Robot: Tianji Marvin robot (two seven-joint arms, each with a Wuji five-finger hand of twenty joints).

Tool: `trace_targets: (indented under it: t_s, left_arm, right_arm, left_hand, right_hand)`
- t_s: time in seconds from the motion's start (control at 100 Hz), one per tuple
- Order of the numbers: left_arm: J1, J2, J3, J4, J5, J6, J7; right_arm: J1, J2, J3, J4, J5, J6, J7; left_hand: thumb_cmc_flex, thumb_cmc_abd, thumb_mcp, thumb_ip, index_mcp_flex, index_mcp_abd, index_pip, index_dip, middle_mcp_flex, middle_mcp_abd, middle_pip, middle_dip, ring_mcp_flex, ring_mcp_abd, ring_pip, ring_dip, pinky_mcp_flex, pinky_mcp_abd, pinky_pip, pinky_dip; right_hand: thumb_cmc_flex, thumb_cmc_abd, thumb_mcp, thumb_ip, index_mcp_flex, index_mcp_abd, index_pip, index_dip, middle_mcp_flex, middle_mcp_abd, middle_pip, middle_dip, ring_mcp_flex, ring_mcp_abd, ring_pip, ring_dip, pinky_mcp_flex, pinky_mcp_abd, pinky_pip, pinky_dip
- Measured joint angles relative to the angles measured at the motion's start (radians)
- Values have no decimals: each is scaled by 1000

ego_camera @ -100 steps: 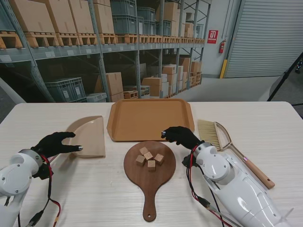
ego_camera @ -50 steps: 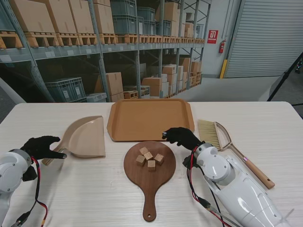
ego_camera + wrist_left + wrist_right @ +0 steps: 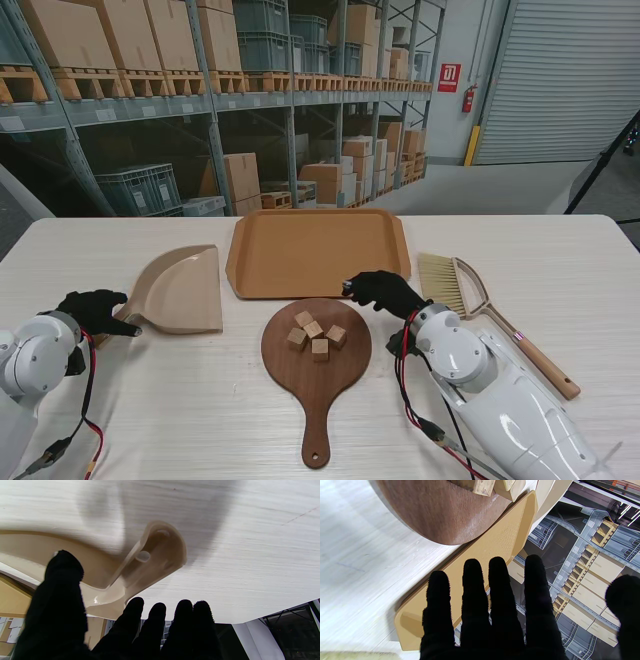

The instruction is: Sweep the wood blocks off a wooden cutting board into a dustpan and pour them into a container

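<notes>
So the main thing that changed over the last second: the left hand (image 3: 93, 309) had been hovering up over the dustpan (image 3: 185, 288), then it backed off toward me and ended up right by the end of the dustpan's handle (image 3: 152, 555). In the left wrist view the fingers (image 3: 155, 620) were spread apart with nothing between them and the handle sat just past the fingertips, so it was empty, not gripping yet. My guess is it was lining up to grab the handle properly, which has to happen before any sweeping.

The right hand (image 3: 378, 290) barely moved. It hovered over the near right corner of the tray (image 3: 318, 252), fingers straight and loose, holding nothing. The brush (image 3: 470, 295) lay untouched to its right, so that pickup was still to do.

As for what was in what: the five wood blocks (image 3: 317, 335) all sat in a little cluster on the round cutting board (image 3: 316, 365), between the two arms. The dustpan was empty, and so was the tray, which I'm assuming is the container the blocks end up in. So basically nothing had been swept or poured yet.
</notes>
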Motion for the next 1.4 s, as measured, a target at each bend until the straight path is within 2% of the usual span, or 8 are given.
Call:
trace_targets:
  t_s: [0.2, 0.32, 0.59, 0.72, 0.88, 1.07, 1.29, 1.4]
  left_arm:
    - [-24, 0, 22, 25, -2, 31, -11]
    - [-32, 1, 35, 35, -3, 50, -15]
    - [-47, 2, 69, 61, -3, 93, -14]
    - [-52, 2, 82, 71, -5, 109, -10]
    - [-54, 1, 102, 78, -15, 151, 16]
    - [-47, -8, 105, 77, -19, 200, 45]
    - [5, -14, 70, 25, -10, 213, 41]
    - [45, -16, 47, -11, 5, 221, 40]
  right_arm:
    - [1, 1, -2, 1, 2, 0, 2]
    - [1, 1, -3, 3, 5, 0, 4]
    - [1, 1, -4, 7, 10, 0, 9]
    - [1, 1, -4, 7, 12, 0, 11]
    - [1, 1, -6, 8, 12, 1, 14]
    - [1, 2, -8, 10, 13, 1, 17]
    - [1, 2, -10, 12, 14, 0, 20]
    - [0, 3, -10, 12, 14, 0, 21]
  left_hand:
    - [0, 25, 0, 0, 0, 0, 15, 0, 17, -1, 2, 19, 4, 0, 33, 9, 13, 0, 34, 12]
    - [46, 35, -4, -1, 0, 0, 44, 4, 30, -1, 3, 33, 48, -1, 68, 19, 42, 0, 67, 25]
    - [103, 93, -24, 0, -17, -1, 199, 48, 66, -2, 11, 61, 95, -2, 106, 35, 70, 0, 108, 49]
    - [128, 135, -21, 0, -21, -1, 309, 61, 132, -2, 17, 80, 101, -2, 137, 48, 87, 2, 128, 63]
    - [205, 215, -39, -8, -17, -3, 465, 89, 240, -2, 21, 118, 209, -8, 198, 71, 157, 12, 190, 87]
    - [303, 224, -79, -11, 43, -24, 642, 90, 394, -2, 6, 146, 302, -14, 255, 89, 231, 21, 242, 118]
    - [304, 223, -116, -12, 102, -38, 731, 90, 542, -4, 0, 168, 424, -16, 296, 90, 321, 41, 293, 136]
    - [304, 223, -125, -12, 115, -35, 737, 90, 578, -27, -12, 170, 460, -17, 304, 90, 350, 52, 303, 146]
  right_hand:
    - [0, 0, 0, 0, 0, 0, 0, 0, 0, 0, 1, 0, 0, 0, 0, 0, 1, 0, 0, 0]
    - [0, 0, 0, 0, 0, 0, 0, 0, 0, 0, 1, 0, 0, 0, 3, 0, 1, 0, 0, 0]
    - [0, 0, 0, 0, 0, 0, 0, 0, 0, 0, 2, 2, 0, 0, 4, 0, 3, 0, 0, 0]
    - [0, 0, 0, 0, 1, 1, 0, 0, 0, 0, 2, 9, 0, 0, 4, 0, 4, 0, 0, 0]
    - [0, 0, 0, 0, 1, 2, 0, 0, 0, 0, 2, 10, 0, 0, 4, 0, 5, 0, 0, 0]
    - [0, 0, 0, 0, 1, 3, 0, 0, 11, 0, 7, 10, 0, 0, 4, 0, 11, 0, 0, 0]
    - [0, 0, 0, 0, 2, 4, 0, 0, 20, 0, 7, 10, 0, 0, 5, 0, 11, 0, 0, 0]
    - [0, 0, 0, 0, 2, 5, 0, 0, 20, 0, 7, 10, 0, 0, 5, 0, 11, 0, 1, 0]
